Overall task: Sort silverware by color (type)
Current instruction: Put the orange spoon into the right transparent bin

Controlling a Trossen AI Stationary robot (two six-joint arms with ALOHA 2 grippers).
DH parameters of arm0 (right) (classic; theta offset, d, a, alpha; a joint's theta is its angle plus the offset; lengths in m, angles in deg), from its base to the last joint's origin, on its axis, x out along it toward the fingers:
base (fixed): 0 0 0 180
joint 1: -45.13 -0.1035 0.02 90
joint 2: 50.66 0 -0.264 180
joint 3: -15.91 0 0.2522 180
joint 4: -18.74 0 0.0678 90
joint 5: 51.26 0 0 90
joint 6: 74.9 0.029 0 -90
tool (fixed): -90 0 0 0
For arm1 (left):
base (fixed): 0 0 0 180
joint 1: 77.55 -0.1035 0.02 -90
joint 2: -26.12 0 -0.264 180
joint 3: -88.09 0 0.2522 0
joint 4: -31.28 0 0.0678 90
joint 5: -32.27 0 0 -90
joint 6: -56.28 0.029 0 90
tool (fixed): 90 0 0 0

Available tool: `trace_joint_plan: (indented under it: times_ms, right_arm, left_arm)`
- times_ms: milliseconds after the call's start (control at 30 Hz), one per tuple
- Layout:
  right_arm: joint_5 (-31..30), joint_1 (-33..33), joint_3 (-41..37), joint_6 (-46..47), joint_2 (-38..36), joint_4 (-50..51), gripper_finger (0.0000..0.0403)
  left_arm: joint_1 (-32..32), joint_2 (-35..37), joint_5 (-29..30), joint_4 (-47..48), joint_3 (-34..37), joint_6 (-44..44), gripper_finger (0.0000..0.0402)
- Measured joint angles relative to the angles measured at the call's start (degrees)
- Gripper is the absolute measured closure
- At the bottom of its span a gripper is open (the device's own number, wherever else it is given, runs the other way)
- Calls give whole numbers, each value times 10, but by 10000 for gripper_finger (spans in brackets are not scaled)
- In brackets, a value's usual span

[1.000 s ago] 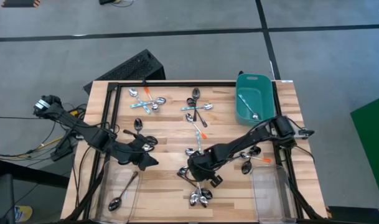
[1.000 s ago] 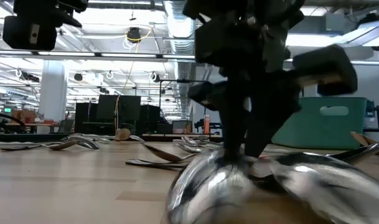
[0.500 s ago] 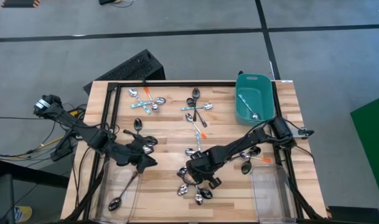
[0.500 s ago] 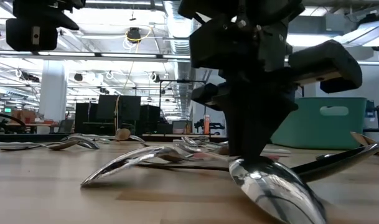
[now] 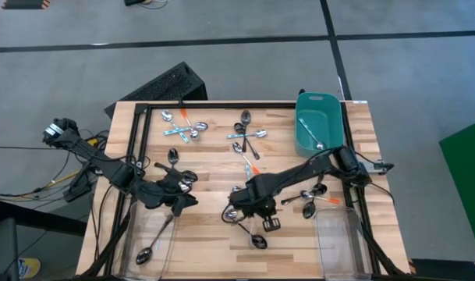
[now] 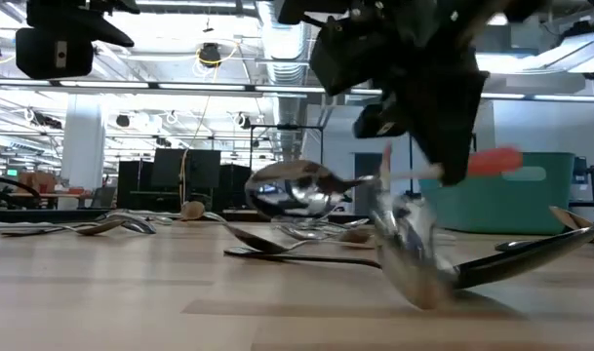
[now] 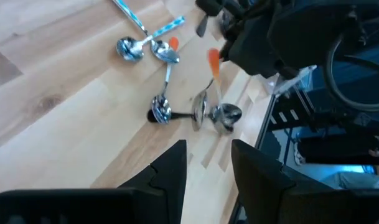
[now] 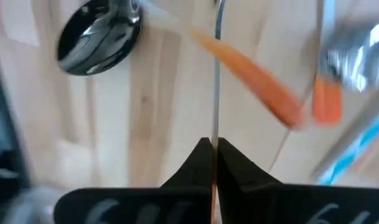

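Spoons scattered beside teal tub.

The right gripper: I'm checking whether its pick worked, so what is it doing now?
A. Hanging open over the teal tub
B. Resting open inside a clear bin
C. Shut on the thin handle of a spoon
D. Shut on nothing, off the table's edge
C: in the right wrist view the right gripper has its fingers pinched together on the thin metal handle of a spoon, and it hangs over the middle of the table.
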Motion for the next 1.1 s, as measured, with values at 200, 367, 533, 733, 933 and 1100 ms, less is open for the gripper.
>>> trace_joint_plan:
  times_ms: [200, 367, 533, 733, 933, 1100]
  right_arm:
    - [62, 20, 15, 96, -1, 131, 387]
    - [31, 20, 11, 138, -18, 163, 387]
    - [19, 15, 7, 204, -96, 156, 387]
    - [-52, 6, -13, 342, -210, 145, 387]
    - [-106, -71, -98, 540, -322, 165, 387]
    - [-108, -184, -185, 777, -403, 158, 387]
  left_arm:
    - [0, 0, 22, 0, 0, 3, 288]
    - [0, -1, 31, 1, 0, 5, 288]
    - [0, -1, 33, 9, 0, 11, 288]
    - [0, -1, 46, 11, 0, 14, 288]
    - [0, -1, 46, 11, 0, 20, 288]
    - [-1, -1, 47, 11, 0, 28, 288]
